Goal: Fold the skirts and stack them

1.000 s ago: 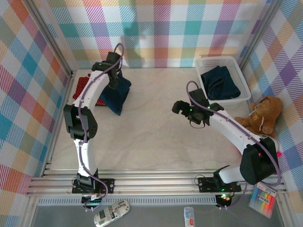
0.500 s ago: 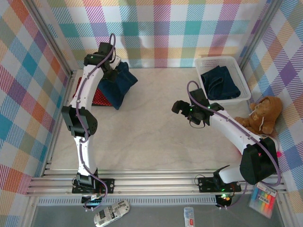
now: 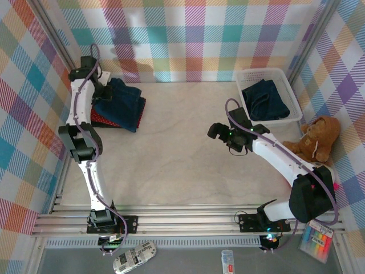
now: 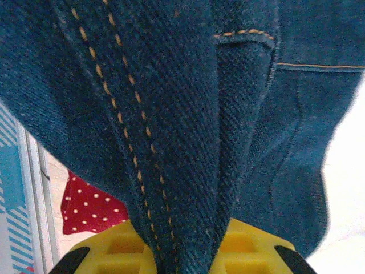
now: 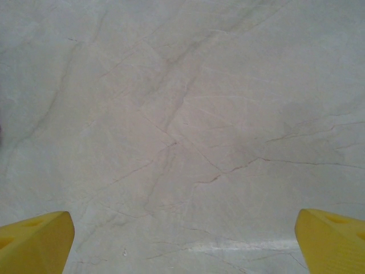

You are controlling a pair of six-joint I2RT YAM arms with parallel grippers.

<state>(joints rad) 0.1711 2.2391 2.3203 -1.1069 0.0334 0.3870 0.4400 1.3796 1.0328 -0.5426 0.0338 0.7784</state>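
Left wrist view, left gripper (image 4: pixel 183 251) pinching denim skirt (image 4: pixel 171 114), right gripper (image 5: pixel 182 228) wide open.

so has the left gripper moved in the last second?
Yes. The left gripper swung left, away from the white basket toward the back-left corner, with the denim skirt pinched in it.

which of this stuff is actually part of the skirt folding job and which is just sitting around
Part of the job: folded denim skirt at far left; red dotted skirt beneath it; dark denim skirt in the basket; white mesh basket.
Just lying about: brown teddy bear at the right.
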